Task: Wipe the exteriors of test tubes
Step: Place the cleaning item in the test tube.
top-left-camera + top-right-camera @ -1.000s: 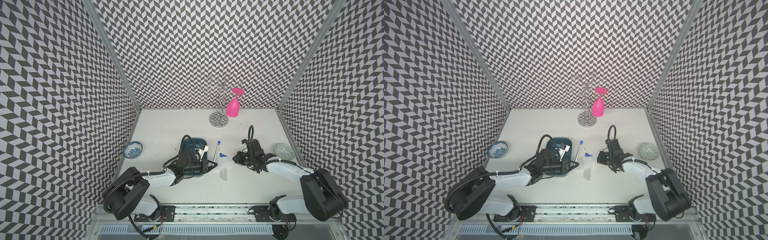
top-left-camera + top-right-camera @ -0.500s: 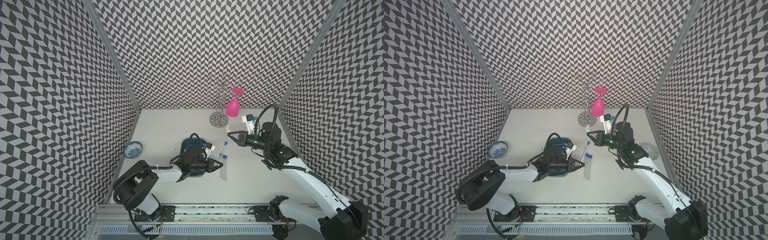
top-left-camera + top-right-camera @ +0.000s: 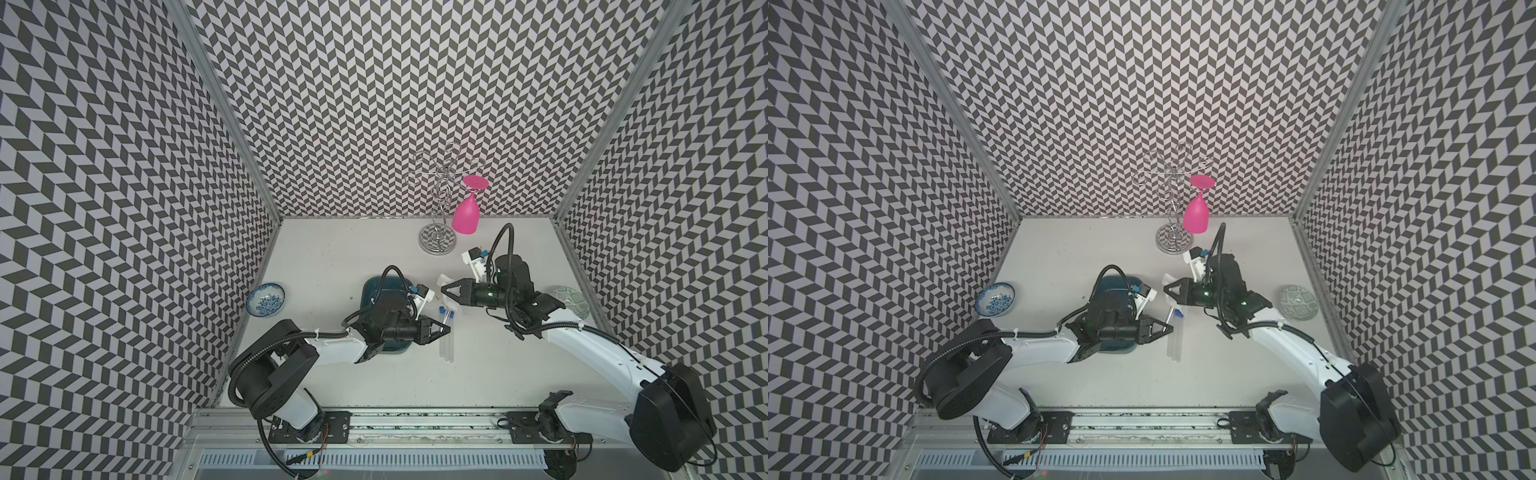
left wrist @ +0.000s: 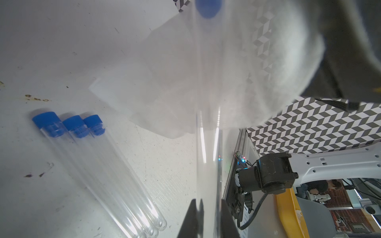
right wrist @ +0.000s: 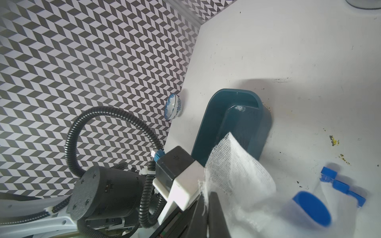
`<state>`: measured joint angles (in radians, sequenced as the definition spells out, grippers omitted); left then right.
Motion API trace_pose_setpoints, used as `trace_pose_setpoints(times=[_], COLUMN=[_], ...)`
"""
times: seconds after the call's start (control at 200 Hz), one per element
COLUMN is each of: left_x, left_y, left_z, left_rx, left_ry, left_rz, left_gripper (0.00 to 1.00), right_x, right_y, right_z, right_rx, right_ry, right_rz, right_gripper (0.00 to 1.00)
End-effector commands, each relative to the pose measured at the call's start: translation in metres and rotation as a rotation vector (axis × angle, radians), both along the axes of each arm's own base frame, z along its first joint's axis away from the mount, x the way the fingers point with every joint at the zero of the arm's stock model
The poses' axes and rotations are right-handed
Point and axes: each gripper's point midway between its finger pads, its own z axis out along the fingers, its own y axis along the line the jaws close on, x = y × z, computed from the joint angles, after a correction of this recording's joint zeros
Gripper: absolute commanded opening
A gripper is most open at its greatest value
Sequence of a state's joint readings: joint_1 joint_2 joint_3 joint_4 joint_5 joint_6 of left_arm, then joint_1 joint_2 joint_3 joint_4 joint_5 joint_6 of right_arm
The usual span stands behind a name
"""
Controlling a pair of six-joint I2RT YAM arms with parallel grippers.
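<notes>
My left gripper (image 3: 446, 331) (image 4: 206, 218) is shut on one clear test tube (image 4: 207, 144), holding it by its rounded end. Its blue cap (image 4: 208, 8) (image 5: 311, 208) points toward the right arm. Three more test tubes (image 3: 446, 349) (image 4: 99, 164) lie side by side on the table below, just right of the teal tray (image 3: 384, 291). My right gripper (image 3: 442, 287) (image 5: 206, 197) is shut on a white gauze tissue (image 5: 237, 175) (image 4: 206, 72). The tissue hangs by the capped end of the held tube; I cannot tell if they touch.
A chrome wire rack (image 3: 436, 216) with a pink glass (image 3: 465, 214) hanging on it stands at the back. A blue-and-white bowl (image 3: 266, 300) sits by the left wall. A green patterned dish (image 3: 571, 301) sits by the right wall.
My right gripper lifted the tissue off the table, swung back, then came forward and left toward the tube. My left gripper moved right from above the tray with the tube.
</notes>
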<state>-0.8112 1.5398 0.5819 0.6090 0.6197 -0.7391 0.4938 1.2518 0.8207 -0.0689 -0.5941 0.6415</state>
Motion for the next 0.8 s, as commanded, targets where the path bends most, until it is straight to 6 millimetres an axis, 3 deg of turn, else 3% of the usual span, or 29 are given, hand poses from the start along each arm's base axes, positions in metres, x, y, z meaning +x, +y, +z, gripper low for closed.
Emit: trace_pose_setpoints(times=[0.0, 0.115, 0.33, 0.476, 0.796], left_x=[-0.001, -0.001, -0.001, -0.002, -0.004], left_y=[-0.007, -0.008, -0.007, -0.007, -0.008], left_z=[0.011, 0.011, 0.012, 0.011, 0.009], left_rx=[-0.038, -0.042, -0.054, -0.062, -0.070], left_ry=[-0.019, -0.019, -0.011, -0.001, 0.012], left_rz=[-0.021, -0.022, -0.018, -0.018, -0.024], left_gripper=[0.08, 0.08, 0.08, 0.08, 0.08], right_x=[0.009, 0.011, 0.010, 0.011, 0.012], right_y=[0.011, 0.020, 0.023, 0.022, 0.015], right_z=[0.007, 0.000, 0.001, 0.019, 0.073], right_rx=[0.020, -0.018, -0.031, -0.028, -0.013], right_ry=[-0.041, -0.033, -0.035, -0.071, -0.176], right_rz=[0.000, 0.015, 0.016, 0.019, -0.007], right_gripper=[0.00, 0.00, 0.24, 0.34, 0.37])
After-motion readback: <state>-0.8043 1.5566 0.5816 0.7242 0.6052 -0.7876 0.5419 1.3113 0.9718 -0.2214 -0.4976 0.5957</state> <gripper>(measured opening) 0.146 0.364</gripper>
